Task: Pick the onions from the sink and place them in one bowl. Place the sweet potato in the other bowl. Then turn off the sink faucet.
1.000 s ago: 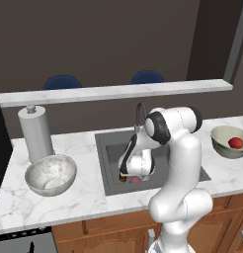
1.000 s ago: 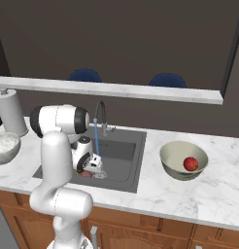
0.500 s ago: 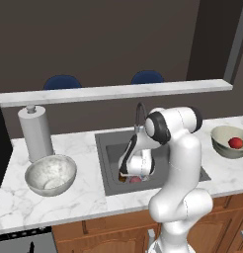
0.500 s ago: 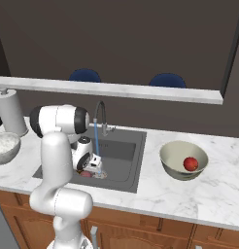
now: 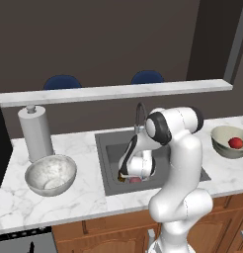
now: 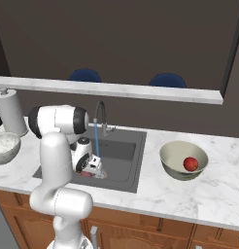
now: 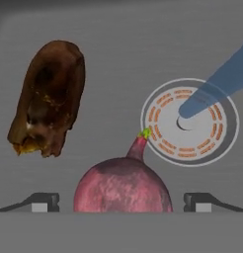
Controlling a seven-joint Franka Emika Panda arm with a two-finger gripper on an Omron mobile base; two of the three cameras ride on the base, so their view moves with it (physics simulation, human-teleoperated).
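Observation:
Down in the sink [image 5: 109,149] [image 6: 124,151], my gripper [image 7: 122,202] [image 5: 134,177] [image 6: 92,168] stands open. Its fingertips [image 7: 42,201] flank a dull pinkish-red onion [image 7: 123,187] [image 5: 136,180] without closing on it. The dark brown sweet potato [image 7: 48,99] lies on the basin floor just beyond and to the left in the hand view. A bright red apple [image 5: 236,143] [image 6: 191,164] rests in the olive-beige bowl [image 5: 221,137] [image 6: 171,154] right of the sink. The silvery mottled bowl [image 5: 47,170] [image 6: 5,146] sits on the left counter. The faucet [image 5: 140,114] [image 6: 99,113] is running; blue water [image 6: 97,141] [image 7: 217,84] falls onto the drain [image 7: 189,122].
A paper towel roll [image 5: 35,132] [image 6: 12,114] stands behind the silvery bowl. A raised marble ledge [image 5: 118,91] runs behind the sink, with two blue stools beyond it. A dark appliance edge [image 5: 1,143] sits at the far left.

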